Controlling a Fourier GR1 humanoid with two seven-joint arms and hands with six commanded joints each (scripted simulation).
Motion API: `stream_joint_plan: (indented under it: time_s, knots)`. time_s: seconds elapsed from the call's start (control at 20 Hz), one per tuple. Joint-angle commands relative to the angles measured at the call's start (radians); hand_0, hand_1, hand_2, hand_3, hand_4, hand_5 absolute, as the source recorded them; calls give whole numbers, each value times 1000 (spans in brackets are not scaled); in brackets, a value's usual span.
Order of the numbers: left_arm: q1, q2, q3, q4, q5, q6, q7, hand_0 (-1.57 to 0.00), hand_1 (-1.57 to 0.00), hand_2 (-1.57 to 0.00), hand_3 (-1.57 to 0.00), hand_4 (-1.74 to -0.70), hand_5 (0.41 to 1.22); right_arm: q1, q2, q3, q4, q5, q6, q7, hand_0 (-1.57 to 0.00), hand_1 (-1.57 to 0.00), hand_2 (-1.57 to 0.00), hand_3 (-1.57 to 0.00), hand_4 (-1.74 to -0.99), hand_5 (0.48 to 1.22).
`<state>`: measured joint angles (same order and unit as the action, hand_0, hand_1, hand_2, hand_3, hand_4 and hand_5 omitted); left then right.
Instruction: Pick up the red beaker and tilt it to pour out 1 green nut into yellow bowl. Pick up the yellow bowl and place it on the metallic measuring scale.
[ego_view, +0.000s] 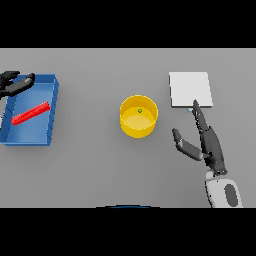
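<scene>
Head view puts the yellow bowl (138, 116) at the middle of the table (100, 165), with one small green nut (140, 111) already lying inside it. So judge the pour as done and the bowl lift as your next job. The red beaker (31, 113) lies on its side in the blue tray (54, 102) at the far left, and the left robot hand (15, 83) sits at that tray's upper corner, fingers loosely extended and holding nothing.

Your right robot hand (202, 137) is open, fingers straight and pointing up toward the metallic measuring scale (190, 89), thumb spread toward the bowl. Its fingertips reach the scale's lower edge; you cannot tell whether they touch it or hover above.

Watch these risks. The hand is beside the scale, not at the bowl, so a careless sweep left could knock the bowl and slide it or tip the nut out. A grip on the thin rim may slip, because the bowl's wall is smooth and round. Setting the bowl down off-centre could leave it hanging over the scale's edge.

The left robot hand is cut off by the picture's edge. The nut is tiny, so its exact shape is hard to make out.
</scene>
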<state>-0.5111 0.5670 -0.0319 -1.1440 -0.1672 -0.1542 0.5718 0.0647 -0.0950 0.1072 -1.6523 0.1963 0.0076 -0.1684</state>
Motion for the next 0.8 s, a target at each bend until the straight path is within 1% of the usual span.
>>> stream_joint_plan:
  time_s: [0.0, 0.1, 0.2, 0.25, 0.3, 0.35, 0.4, 0.45, 0.5, 0.6, 0.7, 0.75]
  knots:
    - [2, -2, -10, 13, -19, 11, -10, -196, -179, -170, -176, -813, 627, -2, -1, 3, -1, 9, -5, -1, 1, 1, 1, 1, -1157, 665]
    - [-5, 4, -12, 18, -40, 30, -26, -125, -115, -109, -112, -794, 627, 5, 0, 6, -14, 14, -9, 0, 1, 1, 1, 1, -1157, 665]
    - [-10, -2, -12, 18, -44, 48, -67, -80, -73, -69, -72, -776, 631, -4, 9, 26, -19, 38, -14, 40, 1, 1, 1, 1, -1144, 644]
    - [-13, -5, -3, 16, -36, 54, -77, -64, -58, -55, -57, -778, 633, -10, -7, 27, -25, 79, -34, 84, 1, 1, 1, 1, -1131, 631]
    - [-5, -14, -1, 14, -33, 66, -102, -51, -46, -44, -45, -779, 635, -22, -17, 37, -31, 91, -25, 84, 1, 1, 1, 1, -1115, 638]
    - [10, -21, 7, -3, -17, 70, -124, -40, -37, -35, -36, -784, 644, -42, -37, 52, -23, 104, -1, 68, 1, 1, 1, 1, -1087, 649]
    - [16, -27, 12, -12, -6, 72, -128, -32, -29, -28, -29, -786, 652, -63, -60, 61, -9, 112, 26, 64, 1, 1, 1, 1, -1080, 662]
    - [13, -32, 12, -22, -1, 73, -129, -25, -23, -22, -23, -793, 657, -92, -101, 70, -9, 131, 57, 69, 1, 1, 1, 1, -1088, 665]
    - [17, -40, 11, -34, 3, 76, -131, -20, -18, -17, -18, -798, 661, -123, -131, 96, -2, 183, 72, 95, 1, 1, 1, 1, -1103, 662]
    - [5, -46, 12, -31, 7, 76, -104, -13, -11, -11, -11, -800, 673, -186, -188, 141, 27, 276, 102, 131, 1, 1, 1, 1, -1128, 637]
    - [28, -56, 5, -49, 10, 78, -110, -8, -7, -7, -7, -806, 683, -246, -242, 193, 52, 361, 128, 97, 1, 1, 1, 1, -1137, 626]
    - [30, -50, 10, -47, 7, 80, -107, -6, -5, -5, -5, -806, 687, -297, -266, 216, 75, 400, 149, 102, 1, 1, 1, 1, -1142, 627]
